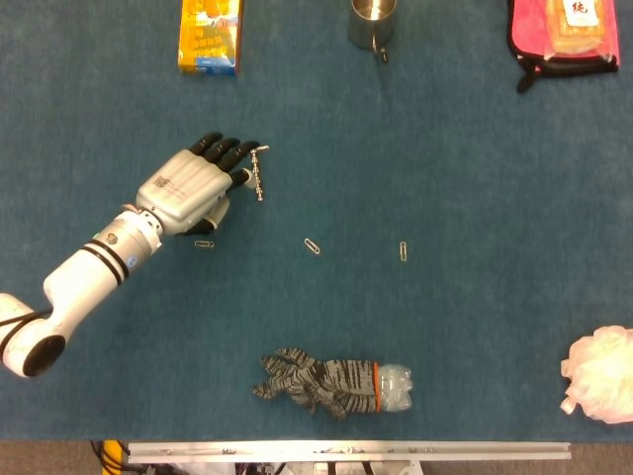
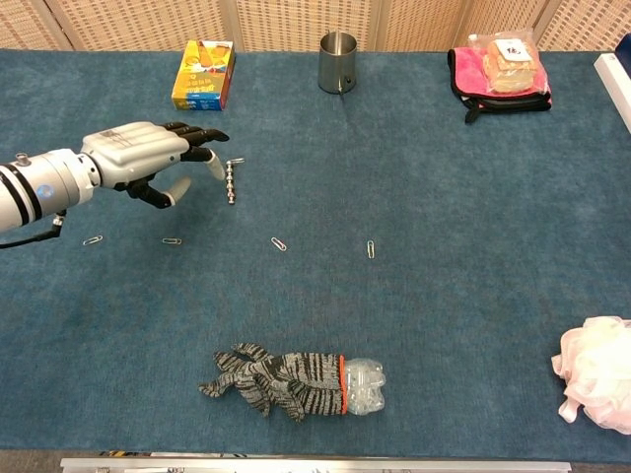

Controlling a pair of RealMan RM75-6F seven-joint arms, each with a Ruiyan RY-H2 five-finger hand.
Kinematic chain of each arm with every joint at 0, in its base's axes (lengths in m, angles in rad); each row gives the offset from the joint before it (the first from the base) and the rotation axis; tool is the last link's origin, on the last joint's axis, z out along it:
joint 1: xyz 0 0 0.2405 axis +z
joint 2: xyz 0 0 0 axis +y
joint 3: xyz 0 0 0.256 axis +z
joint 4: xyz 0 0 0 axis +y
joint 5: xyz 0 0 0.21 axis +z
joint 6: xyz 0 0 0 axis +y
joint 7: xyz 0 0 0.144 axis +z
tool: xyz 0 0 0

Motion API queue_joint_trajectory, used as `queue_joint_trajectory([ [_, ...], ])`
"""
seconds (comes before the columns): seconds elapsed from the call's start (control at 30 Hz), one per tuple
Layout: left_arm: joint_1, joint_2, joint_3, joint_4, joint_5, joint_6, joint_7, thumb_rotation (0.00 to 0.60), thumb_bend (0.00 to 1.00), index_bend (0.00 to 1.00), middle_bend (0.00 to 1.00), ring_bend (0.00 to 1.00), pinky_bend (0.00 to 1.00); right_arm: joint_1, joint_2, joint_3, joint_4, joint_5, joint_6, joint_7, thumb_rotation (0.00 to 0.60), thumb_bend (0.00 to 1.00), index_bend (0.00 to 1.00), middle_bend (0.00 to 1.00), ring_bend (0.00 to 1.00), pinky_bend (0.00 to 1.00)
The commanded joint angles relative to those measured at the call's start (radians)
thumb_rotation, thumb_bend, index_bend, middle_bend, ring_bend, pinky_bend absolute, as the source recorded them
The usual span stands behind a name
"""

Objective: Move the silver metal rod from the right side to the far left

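Observation:
The silver metal rod (image 1: 259,176) (image 2: 232,182) lies flat on the blue table, a short beaded bar with a bent top end. My left hand (image 1: 193,186) (image 2: 148,158) hovers just left of it, palm down, fingers apart and stretched toward the rod's upper end. Its dark fingertips (image 1: 244,148) reach the rod's top, though contact cannot be confirmed. The hand holds nothing. My right hand appears in neither view.
Paper clips (image 1: 204,243) (image 1: 312,245) (image 1: 403,251) lie scattered below the rod. A striped glove over a plastic bottle (image 1: 331,383) sits near the front edge. At the back stand a yellow box (image 1: 210,35), a metal cup (image 1: 372,24) and a pink pouch (image 1: 564,35). A pale sponge (image 1: 601,374) is front right.

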Motion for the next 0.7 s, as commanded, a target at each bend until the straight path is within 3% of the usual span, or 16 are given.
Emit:
queue_joint_trajectory([
  [0.03, -0.013, -0.013, 0.005, 0.01, -0.02, -0.02, 0.026, 0.6, 0.7, 0.21, 0.0, 0.0, 0.02, -0.004, 0.001, 0.003, 0.0, 0.002, 0.003, 0.001, 0.6, 0.09, 0.4, 0.4, 0.32, 0.4],
  [0.7, -0.049, -0.067, 0.034, 0.064, -0.075, -0.067, 0.089, 0.6, 0.7, 0.17, 0.0, 0.0, 0.01, -0.017, 0.018, 0.02, -0.004, -0.001, -0.006, 0.012, 0.6, 0.09, 0.41, 0.4, 0.32, 0.4],
])
